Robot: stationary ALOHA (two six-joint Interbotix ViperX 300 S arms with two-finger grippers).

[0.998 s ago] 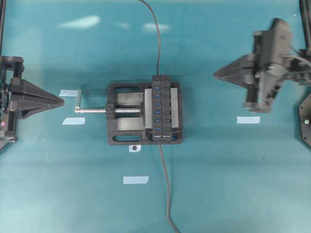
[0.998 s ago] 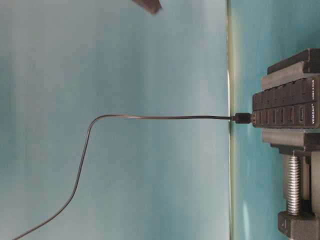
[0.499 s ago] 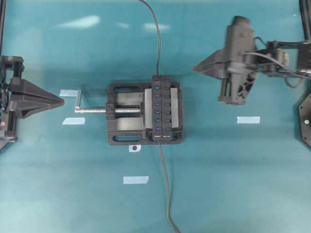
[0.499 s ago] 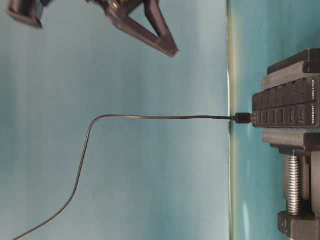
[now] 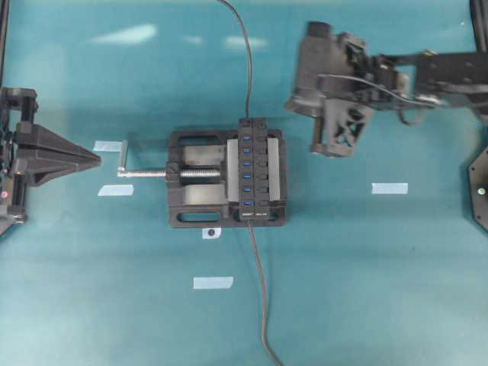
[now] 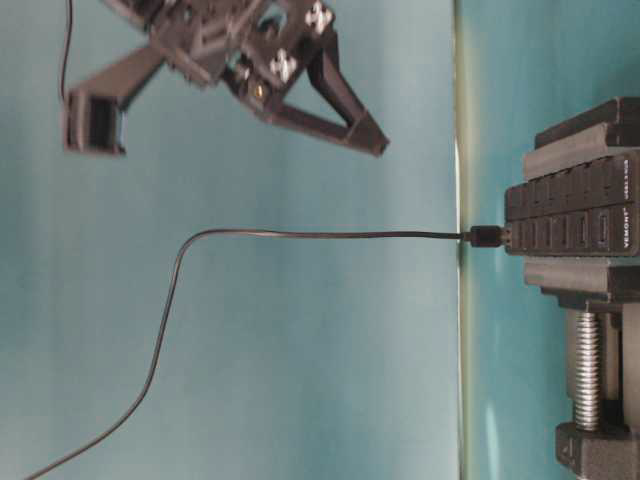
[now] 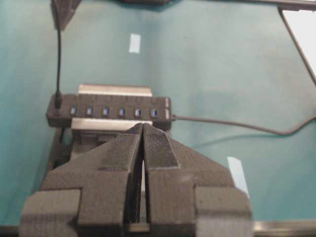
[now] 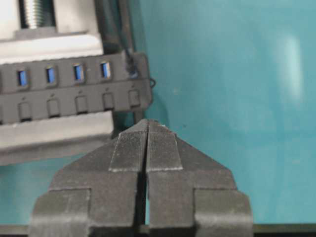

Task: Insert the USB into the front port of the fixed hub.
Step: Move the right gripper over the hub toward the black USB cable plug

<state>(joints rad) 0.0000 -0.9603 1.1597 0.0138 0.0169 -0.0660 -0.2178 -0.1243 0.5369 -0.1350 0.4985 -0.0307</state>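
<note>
The hub (image 5: 253, 169), a long narrow black bar with a row of blue slots, lies flat, clamped in the vise (image 5: 200, 179). The USB (image 6: 487, 236), a small black plug, sits seated in the hub's end slot.

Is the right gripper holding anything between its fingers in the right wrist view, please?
No, the right gripper is shut with its pads pressed together and nothing between them.

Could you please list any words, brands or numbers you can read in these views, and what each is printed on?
"VEMONT": white lettering on the end of the fixed hub, table-level view.
A smaller white line beside it: too small to read.
Overhead view: white lettering on the hub's near end, blurred, unreadable.
No other text visible.
</note>
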